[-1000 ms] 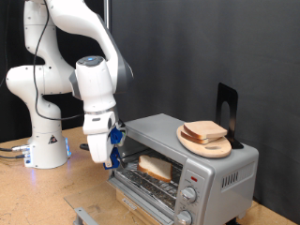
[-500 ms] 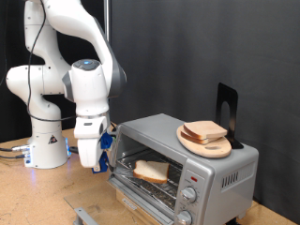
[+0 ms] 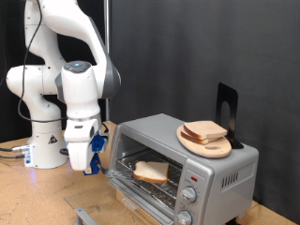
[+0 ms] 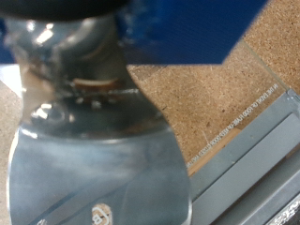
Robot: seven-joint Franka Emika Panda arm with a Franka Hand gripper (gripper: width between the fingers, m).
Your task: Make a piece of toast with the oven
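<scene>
The piece of toast [image 3: 151,170] lies flat on the wire rack [image 3: 159,184] inside the oven [image 3: 208,167], towards the exterior view's left side of the cavity. It looks pale, no browning visible. The oven door [image 3: 139,199] hangs open, folded down in front, so the slice is loaded but the oven is not shut. Two knobs [image 3: 187,196] sit on the front panel at the exterior view's right of the opening; whether either is turned, or any light is on, can't be made out at this size.

On the oven's top, a wooden plate [image 3: 207,142] carries a stack of bread slices [image 3: 203,131], with a dark stand [image 3: 226,114] just behind it.

The gripper [image 3: 93,161] hangs at the exterior view's left of the oven, beside the open door, apart from the toast and holding a shiny metal tool. Its fingers are apart, but how far can't be told: the exterior view shows it side-on and small, and the wrist view is blurred, filled with shiny metal and blue, over the wooden table [image 4: 202,108].

Judgement: bread placement done. Door closing and setting the knobs appear not yet done.
</scene>
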